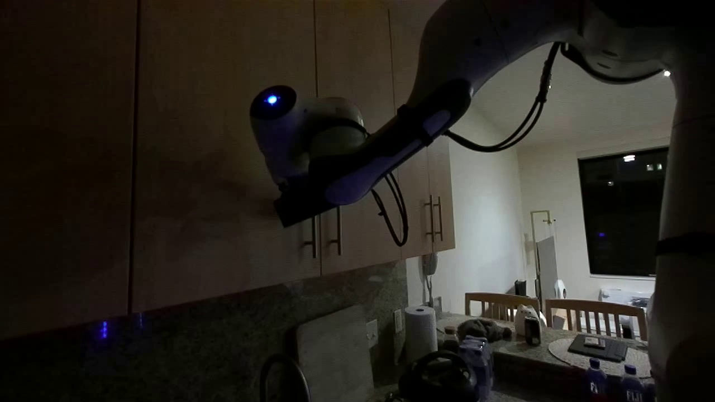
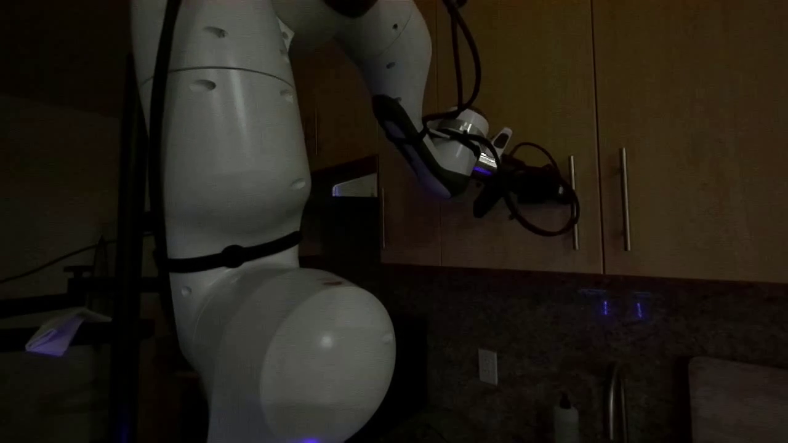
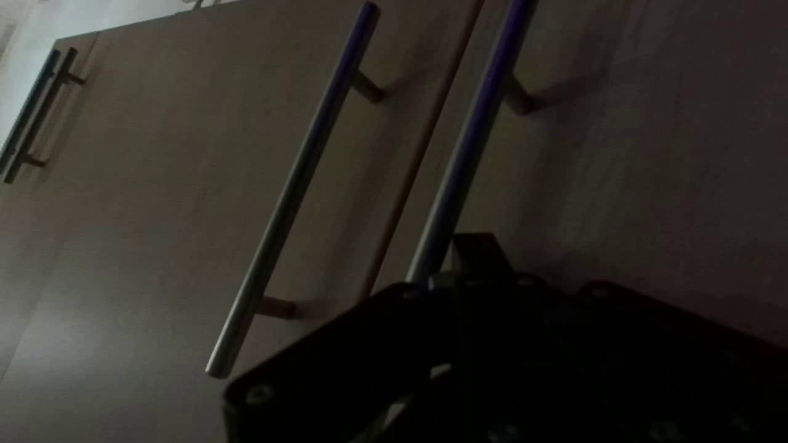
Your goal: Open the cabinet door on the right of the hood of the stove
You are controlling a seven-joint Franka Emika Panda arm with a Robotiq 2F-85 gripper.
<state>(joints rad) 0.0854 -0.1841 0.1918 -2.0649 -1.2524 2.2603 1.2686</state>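
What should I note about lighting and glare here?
Both exterior views are dim, with blue glints on the backsplash; in an exterior view, the cabinet doors darken leftward while the white wall reads brighter; in an exterior view, a glare spot marks a pale arm joint; in the wrist view, the gripper is nearly black, the handle beside it tinged violet.

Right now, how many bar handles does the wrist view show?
4: an outer handle and an inner handle close together at upper left, a middle handle, and right of it a partly hidden handle, its lower end covered by the hand. Others could be hidden.
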